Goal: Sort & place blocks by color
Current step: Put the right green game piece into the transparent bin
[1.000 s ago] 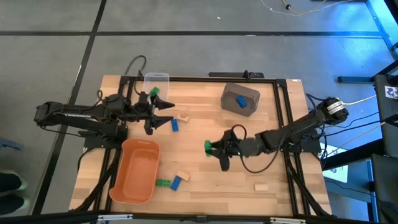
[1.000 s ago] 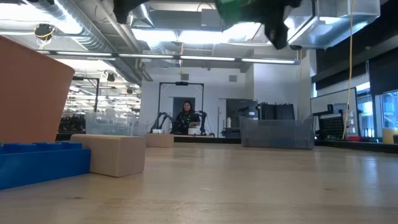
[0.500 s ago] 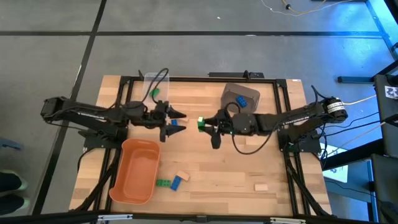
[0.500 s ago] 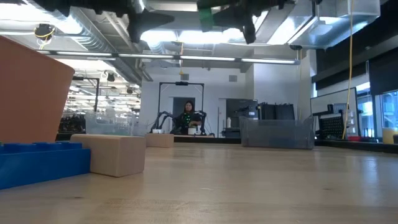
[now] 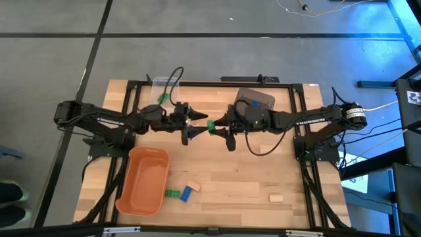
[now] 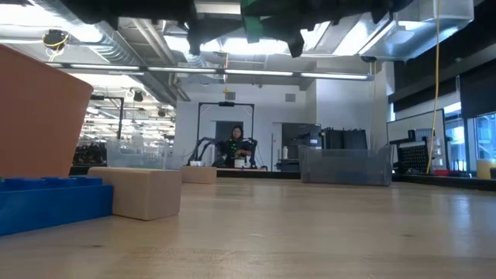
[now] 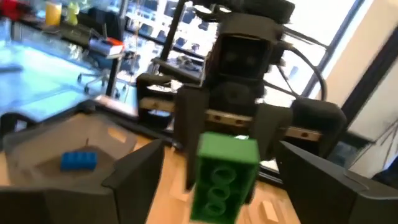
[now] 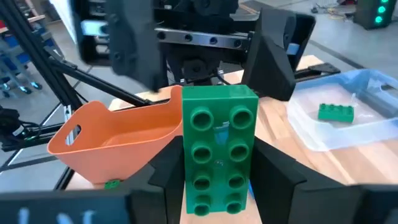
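Pincer on my right arm (image 5: 215, 125) sits clamped on a green block (image 5: 212, 126), studs facing my right wrist camera (image 8: 217, 158), raised above the middle of the table's far half. Facing it tip to tip I see the left pincer (image 5: 199, 124) with its fingers spread wide on either side of that same block (image 7: 225, 175), not touching it as far as I can tell. Behind the right arm is the dark grey bin (image 5: 260, 100) with a blue block (image 7: 78, 160) lying inside. Near the far left corner stands a clear tray (image 5: 163, 84) holding another green block (image 8: 336, 112). The orange tub (image 5: 143, 180) rests on the table (image 5: 263, 184) toward the near left; just beside its right edge lie a green (image 5: 172, 193), a blue (image 5: 186, 193) and a tan block (image 5: 193, 186) close together. One more tan block (image 5: 275, 197) lies alone, well apart, near the front right.
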`<action>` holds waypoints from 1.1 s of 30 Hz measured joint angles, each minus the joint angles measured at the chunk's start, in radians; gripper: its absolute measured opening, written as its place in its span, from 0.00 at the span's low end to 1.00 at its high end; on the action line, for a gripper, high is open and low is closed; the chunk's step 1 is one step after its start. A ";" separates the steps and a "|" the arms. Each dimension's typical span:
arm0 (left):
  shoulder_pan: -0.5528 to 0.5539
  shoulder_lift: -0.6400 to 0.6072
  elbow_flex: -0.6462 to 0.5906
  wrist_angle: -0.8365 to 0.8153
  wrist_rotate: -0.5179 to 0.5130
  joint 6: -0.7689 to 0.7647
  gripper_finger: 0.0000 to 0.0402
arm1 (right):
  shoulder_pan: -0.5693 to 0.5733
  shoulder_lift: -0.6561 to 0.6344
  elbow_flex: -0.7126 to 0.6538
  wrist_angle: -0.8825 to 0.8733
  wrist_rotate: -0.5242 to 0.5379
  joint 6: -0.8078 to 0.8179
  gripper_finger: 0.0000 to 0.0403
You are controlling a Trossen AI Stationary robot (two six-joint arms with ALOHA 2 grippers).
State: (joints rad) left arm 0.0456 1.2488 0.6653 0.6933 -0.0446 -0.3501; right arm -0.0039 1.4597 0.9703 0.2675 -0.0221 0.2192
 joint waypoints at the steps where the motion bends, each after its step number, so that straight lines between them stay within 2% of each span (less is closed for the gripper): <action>1: 0.000 0.015 0.016 0.000 0.001 0.025 0.75 | -0.005 0.000 0.000 0.002 -0.008 -0.012 0.35; 7: 0.000 0.076 0.078 -0.010 0.015 0.054 0.75 | -0.028 0.000 0.000 0.007 -0.025 -0.020 0.35; 17: 0.001 0.076 0.079 -0.039 0.020 0.039 0.72 | -0.033 0.000 0.000 0.044 -0.025 -0.022 0.35; 23: 0.008 0.074 0.079 -0.030 -0.020 0.039 0.60 | -0.033 0.000 0.000 0.034 -0.025 -0.021 0.35; 33: 0.029 0.049 0.080 -0.016 0.013 0.062 0.35 | -0.033 0.000 0.001 0.014 -0.022 -0.014 0.35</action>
State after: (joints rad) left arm 0.0742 1.2976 0.7452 0.6772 -0.0319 -0.2876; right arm -0.0364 1.4597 0.9710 0.2812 -0.0438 0.2053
